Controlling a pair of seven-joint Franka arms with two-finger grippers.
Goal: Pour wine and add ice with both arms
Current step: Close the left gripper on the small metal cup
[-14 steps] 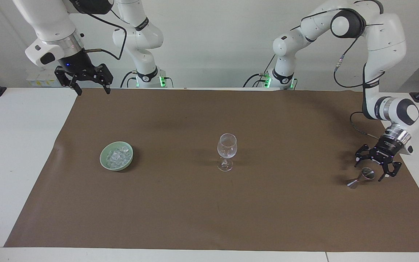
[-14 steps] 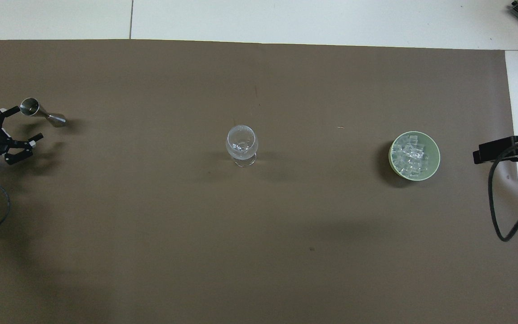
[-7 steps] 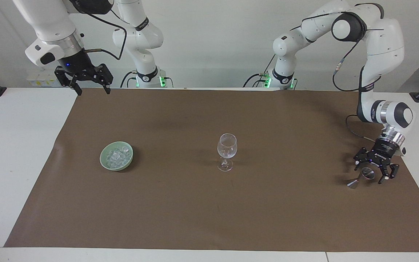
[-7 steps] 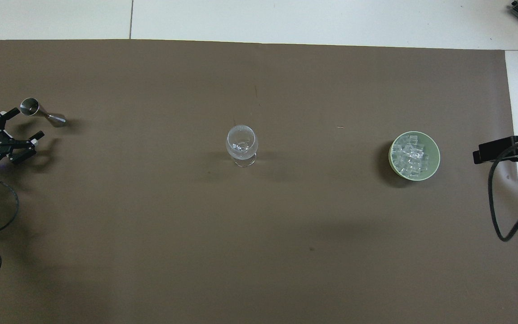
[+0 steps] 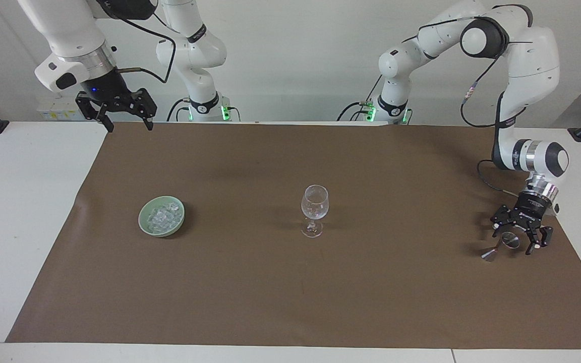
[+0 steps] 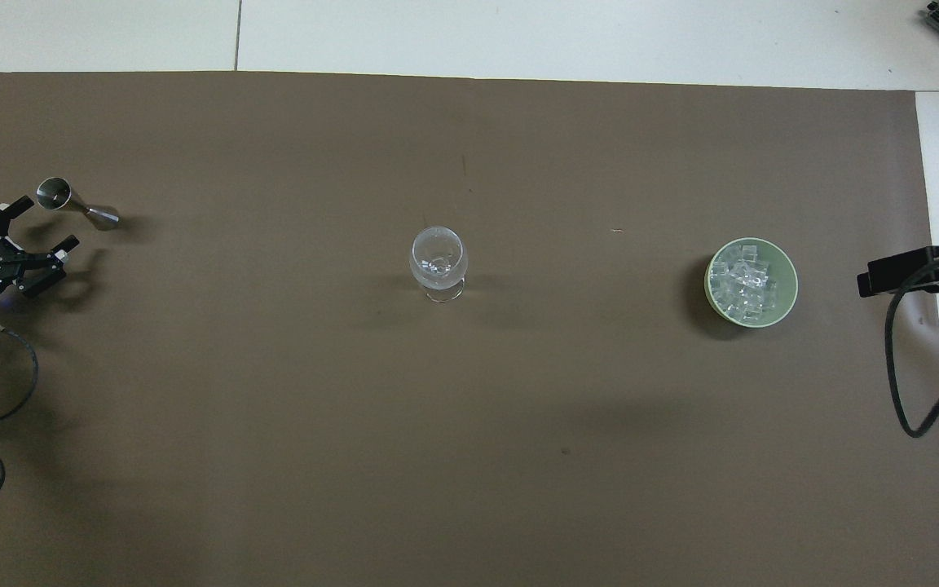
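A clear wine glass (image 5: pixel 314 204) stands mid-mat; it also shows in the overhead view (image 6: pixel 438 257). A green bowl (image 5: pixel 141 222) holds the ice (image 5: pixel 163 216) toward the right arm's end; the bowl (image 6: pixel 791 281) and the ice (image 6: pixel 742 285) also show from overhead. A small steel jigger (image 5: pixel 508 242) is at the left arm's end, also seen from overhead (image 6: pixel 70 204). My left gripper (image 5: pixel 515 241) is open low beside the jigger's cup, without holding it; from overhead (image 6: pixel 47 222) it is just on the robots' side of the jigger. My right gripper (image 5: pixel 124 123) is open and waits raised over the mat's side edge, beyond the bowl.
A brown mat (image 5: pixel 290 297) covers most of the white table (image 5: pixel 23 212). A black part of the right arm with a hanging cable (image 6: pixel 897 273) juts in at the overhead view's edge beside the bowl.
My left arm's wrist has swung and its open gripper has shifted slightly toward the jigger. The right arm, glass, bowl and jigger have not moved.
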